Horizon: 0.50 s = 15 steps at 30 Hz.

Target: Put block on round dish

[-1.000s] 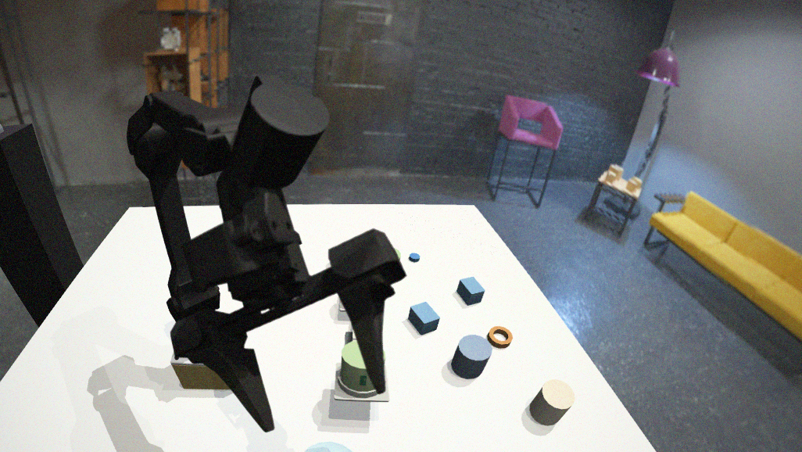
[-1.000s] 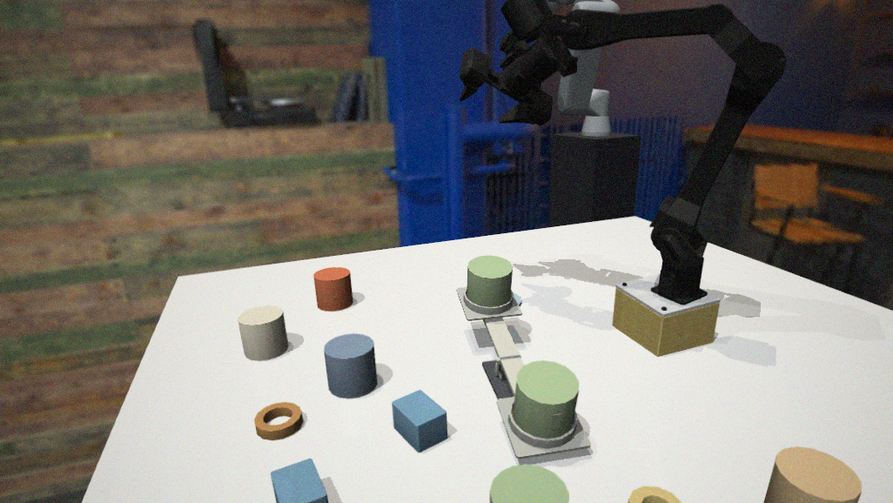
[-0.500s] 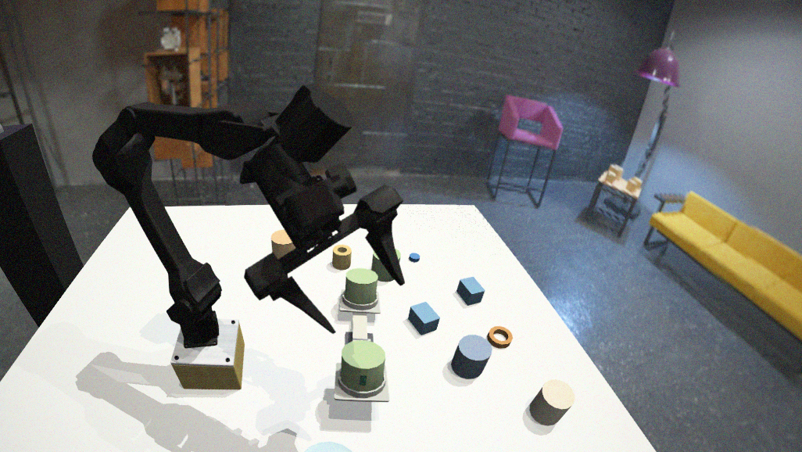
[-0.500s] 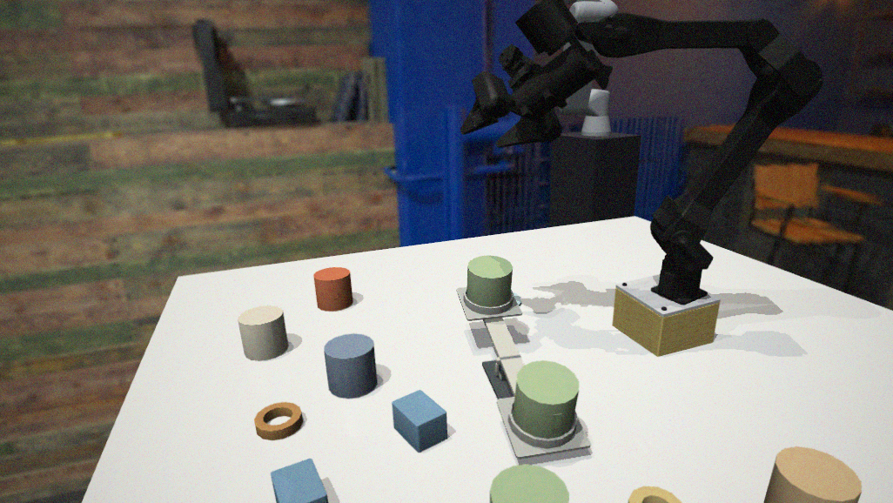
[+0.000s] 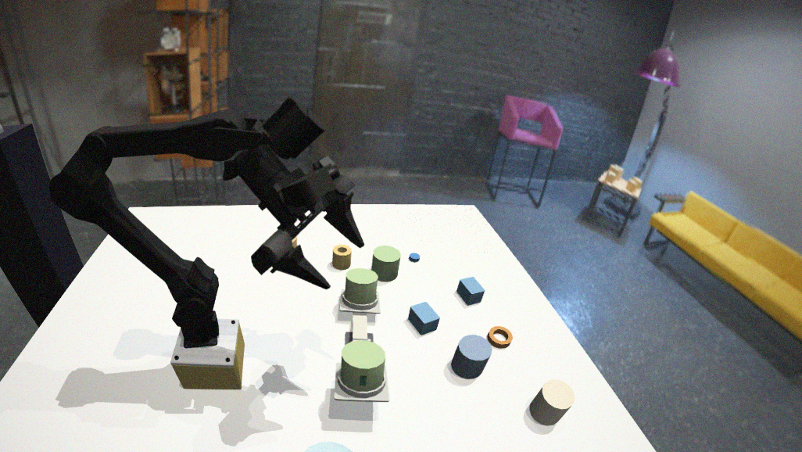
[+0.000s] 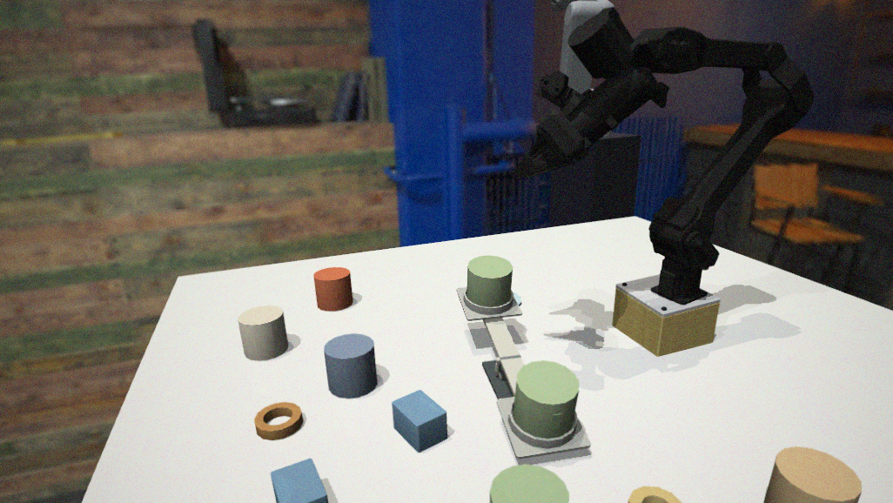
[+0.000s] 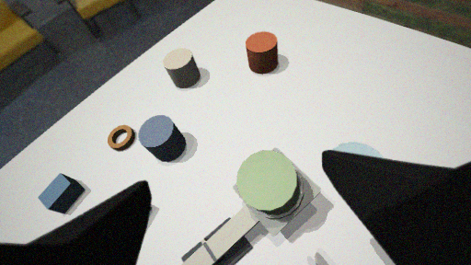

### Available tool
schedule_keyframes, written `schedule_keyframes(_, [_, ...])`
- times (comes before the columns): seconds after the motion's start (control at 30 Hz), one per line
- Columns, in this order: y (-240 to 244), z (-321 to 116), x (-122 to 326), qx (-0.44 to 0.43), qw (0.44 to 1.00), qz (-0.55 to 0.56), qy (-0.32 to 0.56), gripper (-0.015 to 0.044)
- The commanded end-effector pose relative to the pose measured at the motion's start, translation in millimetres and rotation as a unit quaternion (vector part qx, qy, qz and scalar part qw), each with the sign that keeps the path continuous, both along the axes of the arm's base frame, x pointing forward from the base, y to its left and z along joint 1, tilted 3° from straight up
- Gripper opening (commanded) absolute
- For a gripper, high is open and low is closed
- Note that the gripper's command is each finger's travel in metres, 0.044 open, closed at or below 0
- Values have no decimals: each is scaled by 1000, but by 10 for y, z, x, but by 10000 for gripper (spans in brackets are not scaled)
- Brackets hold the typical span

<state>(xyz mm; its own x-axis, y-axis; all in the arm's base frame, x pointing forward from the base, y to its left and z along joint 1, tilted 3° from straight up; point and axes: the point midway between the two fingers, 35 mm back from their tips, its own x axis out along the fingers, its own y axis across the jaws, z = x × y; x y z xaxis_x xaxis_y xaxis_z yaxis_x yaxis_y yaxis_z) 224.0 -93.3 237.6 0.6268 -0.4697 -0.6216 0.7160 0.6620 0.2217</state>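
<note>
My gripper (image 5: 345, 267) (image 6: 521, 170) (image 7: 238, 174) is open and empty, high above the balance. One green cup (image 5: 363, 359) (image 6: 489, 281) (image 7: 268, 180) stands on the balance end nearer the top camera; its plate has a detached shadow and looks raised. A small dark mark shows on its side. The other green cup (image 5: 361, 286) (image 6: 545, 399) stands on the opposite end, which looks lower, close to the table. The balance beam (image 5: 359, 326) (image 6: 500, 338) (image 7: 235, 235) joins them. The pale blue round dish (image 5: 329, 447) (image 7: 358, 149) is partly visible beyond the raised end. The block is hidden.
A third green cylinder (image 5: 385, 263) (image 6: 529, 486) stands close to the lower end. Blue blocks (image 5: 424, 318) (image 6: 419, 420), a blue-grey cylinder (image 5: 471, 356) (image 7: 161, 138), an orange ring (image 5: 491, 341) and a red cylinder (image 6: 332, 289) (image 7: 262, 52) stand beside the balance.
</note>
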Motion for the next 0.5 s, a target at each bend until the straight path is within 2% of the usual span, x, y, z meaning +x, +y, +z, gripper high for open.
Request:
schedule_keyframes(0.0, [250,-128,-61,-13,998,62,23,440])
schedule_keyframes(0.33, [800,-411,-297,-51,972,222,65,440])
schedule_keyframes(0.47, [867,-455,-340,-58,965,245,71,440])
